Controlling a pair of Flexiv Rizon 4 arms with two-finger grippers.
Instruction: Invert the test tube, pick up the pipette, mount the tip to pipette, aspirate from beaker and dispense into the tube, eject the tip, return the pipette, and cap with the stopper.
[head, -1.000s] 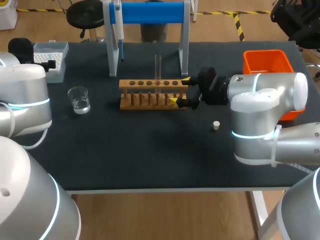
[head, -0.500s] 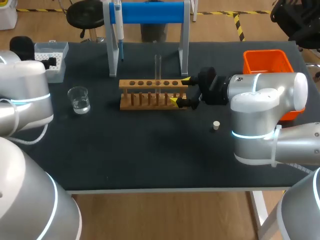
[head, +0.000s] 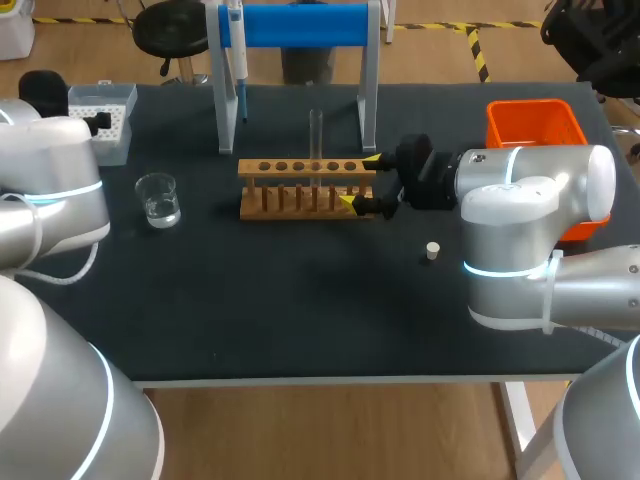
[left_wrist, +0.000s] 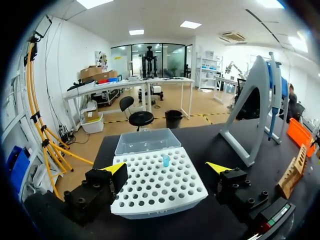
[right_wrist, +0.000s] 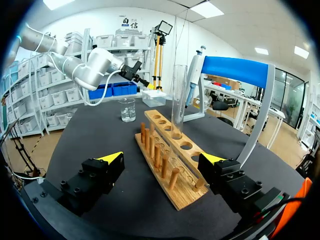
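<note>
Rack first, since everything else sits around it. The wooden rack (head: 305, 187) is mid-table, and the test tube (head: 315, 132) stands upright in one of its middle holes. From the right wrist view it looks mouth-up, so my guess is the flip is done and the tube is parked there ready to take liquid.

Your right gripper (head: 360, 182) is low at the rack's right end. Its fingers are wide apart, one either side of that end, and they don't seem to be touching anything. I reckon that spot works because the space above the tube stays free.

Your left gripper (left_wrist: 166, 167) is spread too and holds nothing. It hovers over the tip box (left_wrist: 157, 182), which is well off the rack's left end and further back. One blue tip (left_wrist: 165, 160) stands in the box, which is probably why the arm is there.

The pipette (head: 237, 60) hangs on the stand (head: 300, 25) just behind the rack's left half, so you haven't picked it up yet. You'd want that in hand before the tip matters.

The beaker (head: 158, 198) with liquid sits off the rack's left end. The stopper (head: 432, 250) lies off the right end, on the near side. The orange bin (head: 535, 125) is beyond the right end, presumably for the spent tip.
</note>
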